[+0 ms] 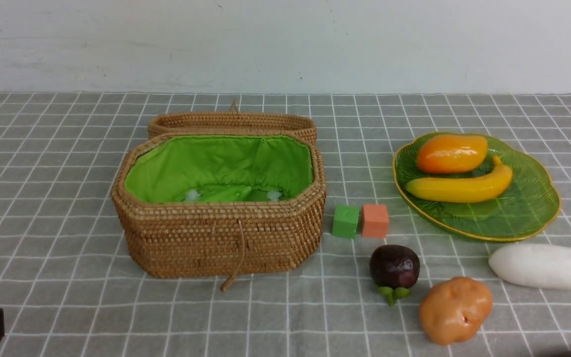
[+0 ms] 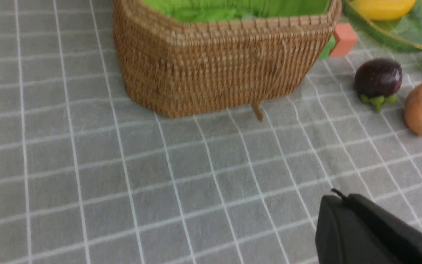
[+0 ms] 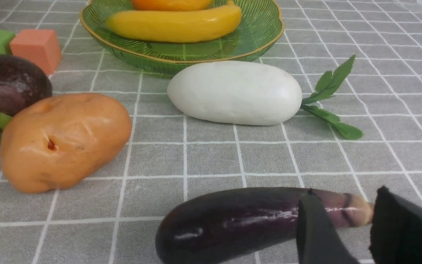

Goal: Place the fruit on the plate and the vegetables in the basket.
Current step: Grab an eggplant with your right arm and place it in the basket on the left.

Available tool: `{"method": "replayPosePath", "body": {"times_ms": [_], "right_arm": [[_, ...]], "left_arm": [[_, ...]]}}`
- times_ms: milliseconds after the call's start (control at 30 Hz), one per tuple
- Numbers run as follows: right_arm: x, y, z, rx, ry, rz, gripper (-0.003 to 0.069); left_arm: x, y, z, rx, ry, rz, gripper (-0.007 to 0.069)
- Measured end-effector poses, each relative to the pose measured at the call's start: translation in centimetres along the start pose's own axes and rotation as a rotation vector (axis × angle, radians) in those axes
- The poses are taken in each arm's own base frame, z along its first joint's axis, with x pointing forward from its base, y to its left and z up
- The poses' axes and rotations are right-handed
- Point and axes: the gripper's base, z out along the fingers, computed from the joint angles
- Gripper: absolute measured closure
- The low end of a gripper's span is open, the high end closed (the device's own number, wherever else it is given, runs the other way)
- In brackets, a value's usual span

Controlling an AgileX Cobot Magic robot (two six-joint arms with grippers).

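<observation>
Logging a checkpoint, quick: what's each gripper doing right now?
Left gripper: closed, holding nothing.
Right gripper: part open over the purple eggplant, near its stem end.

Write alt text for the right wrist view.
The jaws of the right gripper hover over the pale end of a dark purple eggplant in the foreground. Beyond it on the grey checked cloth lie an orange-brown potato, a white radish with green leaves, and a green plate holding a banana.

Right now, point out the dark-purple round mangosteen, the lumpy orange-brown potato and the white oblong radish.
dark-purple round mangosteen (image 1: 394, 266): front view, rounded body.
lumpy orange-brown potato (image 1: 455, 310): front view, body centre.
white oblong radish (image 1: 541, 266): front view, white root.
</observation>
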Motion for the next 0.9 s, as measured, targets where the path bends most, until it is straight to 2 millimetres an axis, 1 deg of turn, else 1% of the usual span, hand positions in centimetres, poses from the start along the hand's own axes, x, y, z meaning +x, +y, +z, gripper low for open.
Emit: {"method": "replayPosePath", "body": {"times_ms": [33,100,167,200,233,267,300,333,367,433,467,567,600,700,900], "right_arm": [[0.0,0.0,0.0,0.0,0.0,0.0,0.0418],[0.0,0.0,0.0,0.0,0.0,0.0,0.0418],[0.0,0.0,0.0,0.0,0.0,0.0,0.0418],[0.0,0.0,0.0,0.0,0.0,0.0,0.0418],[0.0,0.0,0.0,0.0,0.0,0.0,0.0418],[0.0,0.0,0.0,0.0,0.0,0.0,0.0418],[0.0,0.0,0.0,0.0,0.0,0.0,0.0418],[0.0,0.0,0.0,0.0,0.0,0.0,0.0418],[0.0,0.0,0.0,0.0,0.0,0.0,0.0418],[0.0,0.0,0.0,0.0,0.0,0.0,0.0418],[0.0,0.0,0.0,0.0,0.0,0.0,0.0418],[0.0,0.0,0.0,0.0,0.0,0.0,0.0418],[0.0,0.0,0.0,0.0,0.0,0.0,0.0418],[0.0,0.0,0.0,0.0,0.0,0.0,0.0418],[0.0,0.0,0.0,0.0,0.0,0.0,0.0418]], "left_arm": [[0.4,0.2,0.0,0.006,-0.082,0.002,0.0638],[1.4,0.8,-0.1,-0.017,-0.178,0.01,0.0638],[2.7,1.5,-0.1,-0.067,-0.25,0.003,0.0638],[3.7,2.0,0.2,-0.098,-0.269,-0.003,0.0638],[3.9,2.1,0.1,-0.109,-0.281,-0.006,0.0638],[5.6,2.8,0.6,-0.152,-0.291,-0.018,0.0638],[6.6,3.1,1.0,-0.171,-0.291,-0.022,0.0638],[6.6,3.1,0.9,-0.173,-0.297,-0.022,0.0638],[8.4,3.6,1.5,-0.189,-0.287,-0.022,0.0638],[10.6,4.2,2.6,-0.2,-0.247,-0.02,0.0638],[10.8,4.3,2.7,-0.201,-0.243,-0.021,0.0638],[13.5,5.1,4.3,-0.227,-0.149,-0.032,0.0638],[14.1,5.3,4.5,-0.241,-0.128,-0.033,0.0638],[13.9,5.4,4.6,-0.265,-0.172,-0.031,0.0637],[13.9,5.7,4.5,-0.313,-0.186,-0.048,0.0634]]}}
